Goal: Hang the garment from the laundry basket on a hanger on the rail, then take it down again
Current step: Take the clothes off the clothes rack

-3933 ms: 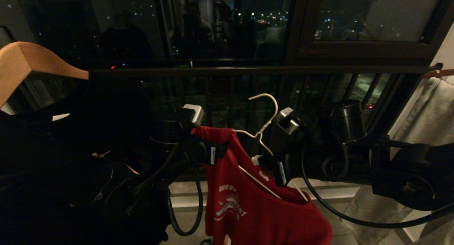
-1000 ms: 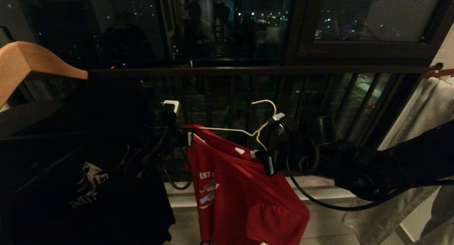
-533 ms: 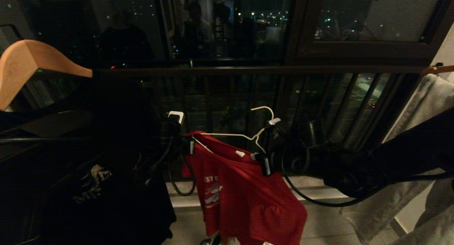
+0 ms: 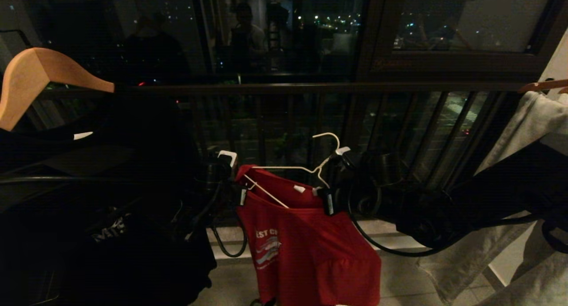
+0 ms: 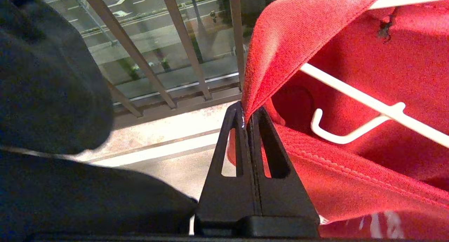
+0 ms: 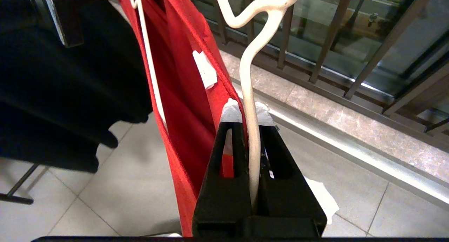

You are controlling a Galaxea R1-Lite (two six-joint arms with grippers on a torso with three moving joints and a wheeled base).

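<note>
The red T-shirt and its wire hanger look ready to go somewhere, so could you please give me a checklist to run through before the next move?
1. Left end effector shut on the red T-shirt edge: ok.
2. Right end effector shut on the white wire hanger neck: ok.
3. Hanger arm inside the T-shirt's neck opening: ok in the left wrist view.
4. Hanger hook on the rail: not ok; it hangs free below it.
5. Free rail between the black T-shirt and the grey cloth: ok.
6. Laundry basket below: cannot tell, out of view.
</note>
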